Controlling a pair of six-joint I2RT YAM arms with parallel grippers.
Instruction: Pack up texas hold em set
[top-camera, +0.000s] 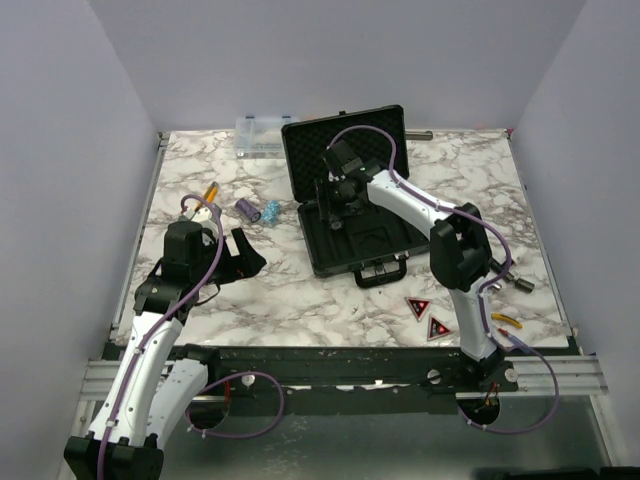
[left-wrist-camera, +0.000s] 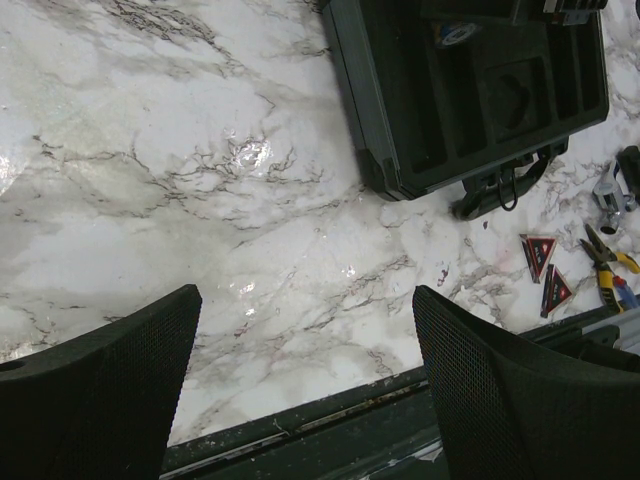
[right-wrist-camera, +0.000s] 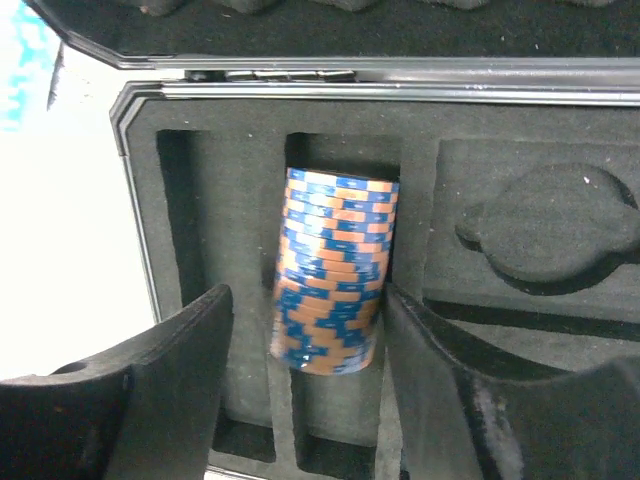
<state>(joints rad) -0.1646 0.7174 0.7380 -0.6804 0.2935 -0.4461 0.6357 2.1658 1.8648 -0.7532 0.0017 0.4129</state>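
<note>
The black briefcase (top-camera: 362, 232) lies open mid-table, lid up at the back; it also shows in the left wrist view (left-wrist-camera: 400, 110). My right gripper (top-camera: 335, 197) hangs over its slotted tray (right-wrist-camera: 220, 250). In the right wrist view the right gripper (right-wrist-camera: 305, 300) is open, its jaws on either side of a blue-and-orange chip stack (right-wrist-camera: 335, 265) lying in a slot. A purple chip stack (top-camera: 246, 208) and a blue one (top-camera: 270, 212) lie left of the case. Two red-black triangles (top-camera: 417, 307) (top-camera: 438, 327) lie at the front right. My left gripper (top-camera: 245, 255) (left-wrist-camera: 305, 295) is open and empty over bare marble.
A clear organiser box (top-camera: 258, 135) stands at the back left of the case. An orange-handled tool (top-camera: 210, 190) lies at the left. Pliers (top-camera: 507, 320) (left-wrist-camera: 605, 255) and a small metal part (top-camera: 522, 283) lie at the front right. The table's front rail (left-wrist-camera: 300, 420) shows at the bottom of the left wrist view.
</note>
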